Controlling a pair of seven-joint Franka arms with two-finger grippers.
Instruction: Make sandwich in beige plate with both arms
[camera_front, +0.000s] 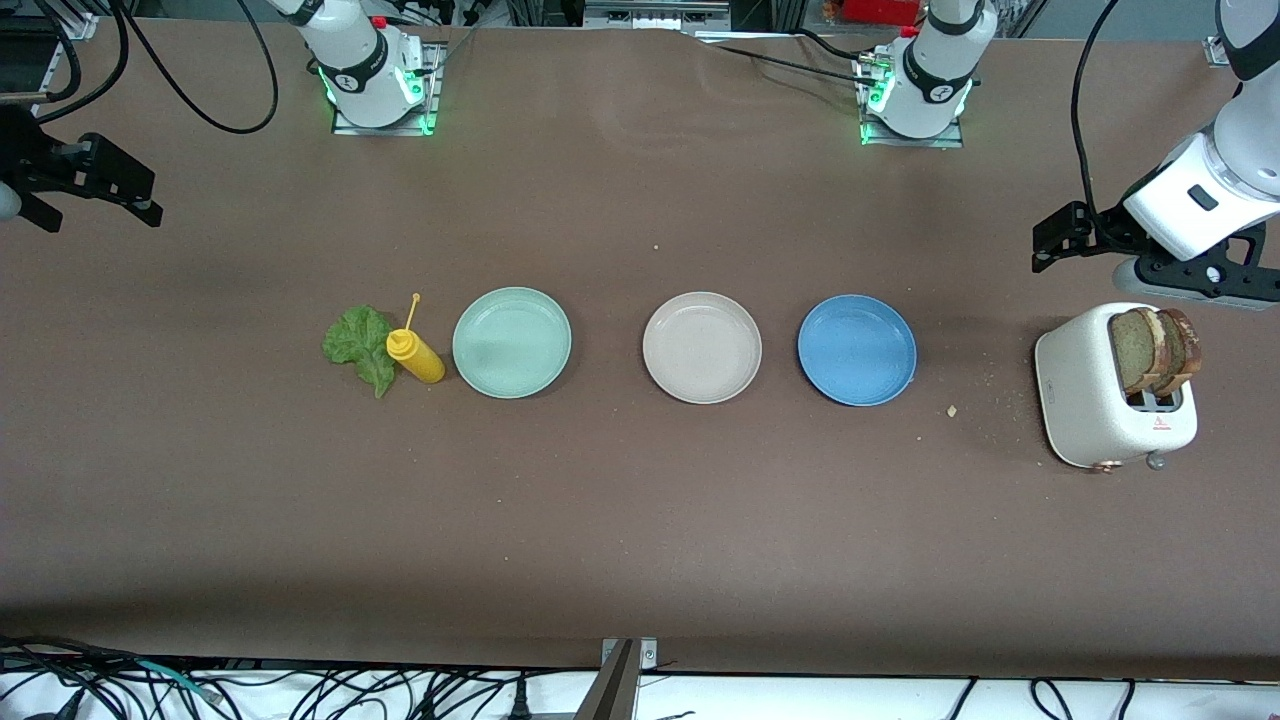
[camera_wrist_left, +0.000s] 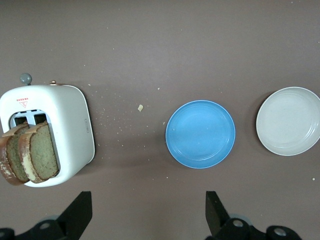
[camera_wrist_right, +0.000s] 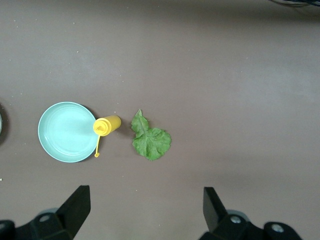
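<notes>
The beige plate (camera_front: 702, 347) lies bare in the middle of the table, between a mint-green plate (camera_front: 511, 342) and a blue plate (camera_front: 857, 349); it also shows in the left wrist view (camera_wrist_left: 289, 121). Two brown bread slices (camera_front: 1155, 350) stand in a white toaster (camera_front: 1085, 400) at the left arm's end, also in the left wrist view (camera_wrist_left: 30, 155). A green lettuce leaf (camera_front: 358, 345) lies beside the mint-green plate, also in the right wrist view (camera_wrist_right: 149, 140). My left gripper (camera_wrist_left: 148, 215) is open and empty, in the air beside the toaster (camera_front: 1060, 240). My right gripper (camera_wrist_right: 145, 212) is open and empty over bare table at the right arm's end (camera_front: 100, 205).
A yellow squeeze bottle (camera_front: 415, 355) lies on its side between the lettuce and the mint-green plate. Crumbs (camera_front: 951, 410) lie between the blue plate and the toaster. Cables run along the table's near edge.
</notes>
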